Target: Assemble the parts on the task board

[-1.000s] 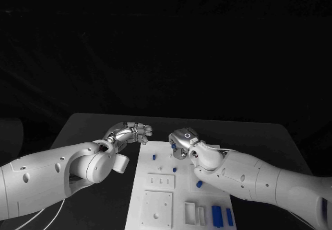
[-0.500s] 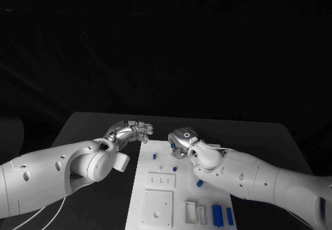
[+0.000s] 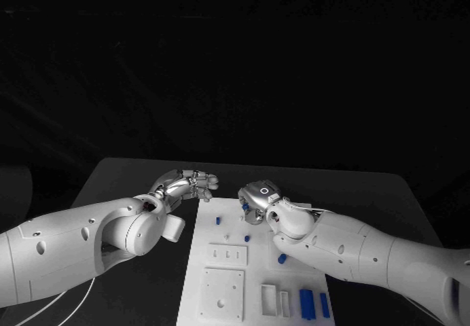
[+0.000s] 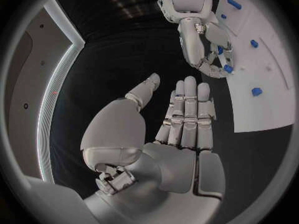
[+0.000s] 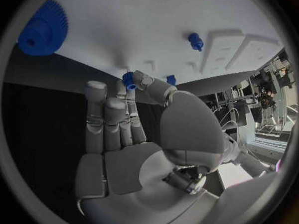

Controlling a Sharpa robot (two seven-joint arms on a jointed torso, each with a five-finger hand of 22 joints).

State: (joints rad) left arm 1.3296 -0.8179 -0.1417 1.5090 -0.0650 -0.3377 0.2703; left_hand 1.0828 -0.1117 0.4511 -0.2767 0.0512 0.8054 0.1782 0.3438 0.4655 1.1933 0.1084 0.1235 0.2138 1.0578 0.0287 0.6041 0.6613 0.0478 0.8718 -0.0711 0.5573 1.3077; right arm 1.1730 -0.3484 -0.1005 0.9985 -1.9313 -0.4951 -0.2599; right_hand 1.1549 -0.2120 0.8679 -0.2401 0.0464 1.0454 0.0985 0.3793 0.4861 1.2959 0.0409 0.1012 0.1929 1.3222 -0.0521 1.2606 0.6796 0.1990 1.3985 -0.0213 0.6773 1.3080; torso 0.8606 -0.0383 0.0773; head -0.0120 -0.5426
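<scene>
Small blue part [image 5: 128,80] in right hand [image 5: 131,129]

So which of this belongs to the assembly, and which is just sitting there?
Job:
- board
- blue parts on it
- gear
- small part, pinched by right hand
- left hand, holding nothing

Not the job:
- table

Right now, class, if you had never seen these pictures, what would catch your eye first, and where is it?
First, the two silver hands at the far end of the white task board: the right hand pinches a small blue part, while the left hand hovers empty beside the board. Next, a big blue gear lying on the board.
</scene>
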